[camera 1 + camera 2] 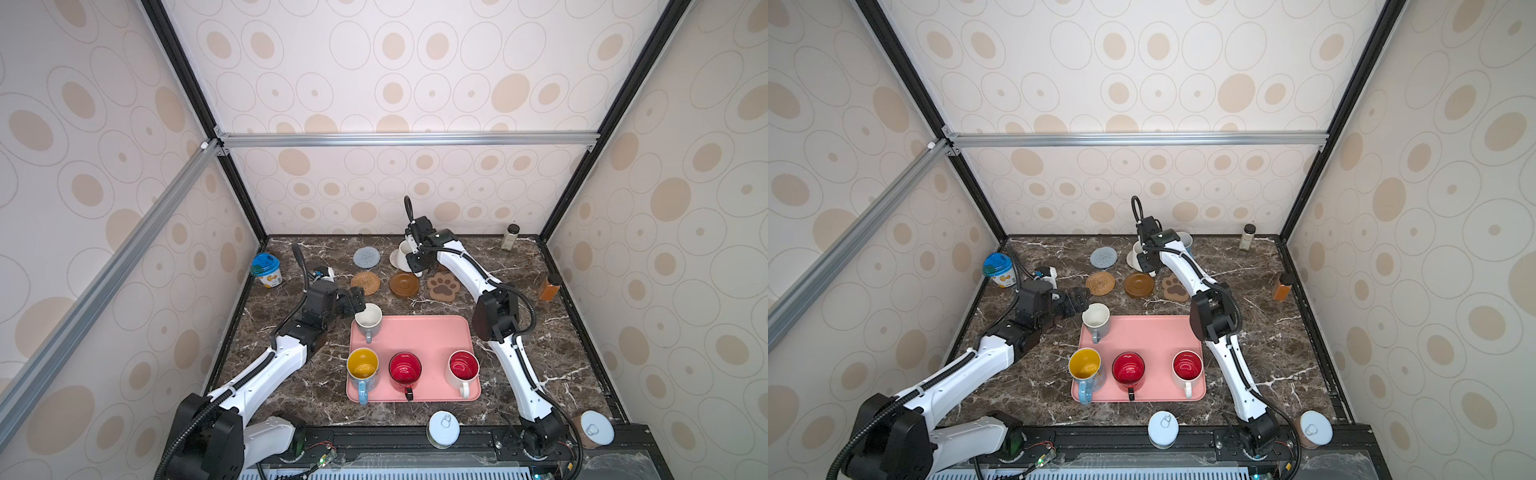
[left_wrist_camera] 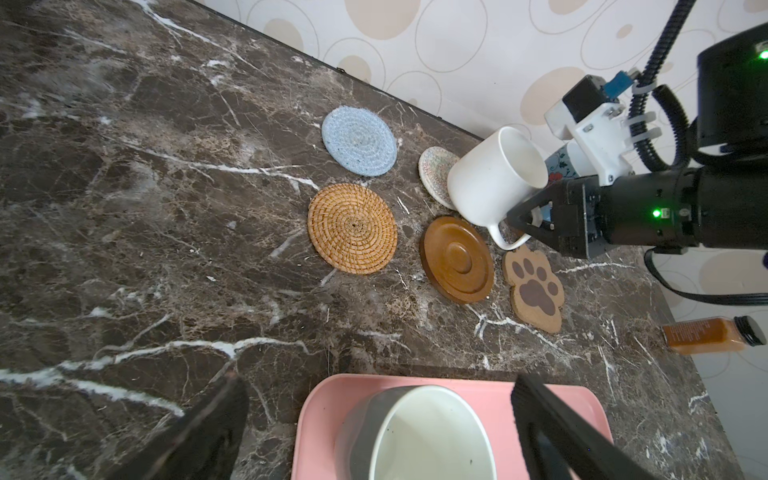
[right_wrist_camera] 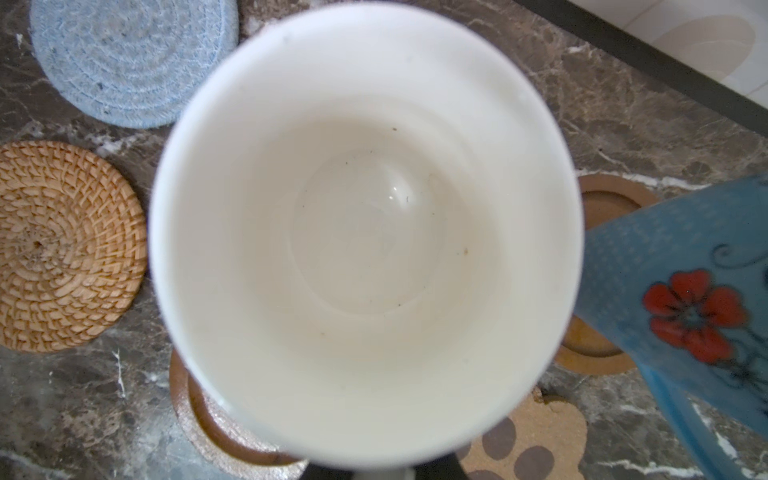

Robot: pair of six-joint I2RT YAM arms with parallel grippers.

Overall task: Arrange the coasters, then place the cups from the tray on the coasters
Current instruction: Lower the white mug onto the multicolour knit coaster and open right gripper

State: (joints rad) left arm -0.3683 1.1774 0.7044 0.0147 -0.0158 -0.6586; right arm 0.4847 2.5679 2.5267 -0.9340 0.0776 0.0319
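Cream coaster (image 2: pixel 433 174) partly behind white mug (image 2: pixel 490 187)

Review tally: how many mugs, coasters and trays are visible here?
Handled mugs: 6 (grey mug, blue mug with yellow inside, red mug, white mug with red inside, plain white mug, light blue floral mug)
Flat coasters: 6 (grey-blue knit, tan rattan, cream woven, two brown wooden discs, brown paw-shaped)
Pink rectangular tray: 1
Total: 13

Place: robot test booth, dressed like a home.
Walls: spotted wallpaper panels (image 1: pixel 415 187) on an aluminium frame (image 1: pixel 407 139), behind the tray (image 1: pixel 428 336).
Surface: marble-look tabletop (image 1: pixel 561 332) under the tray.
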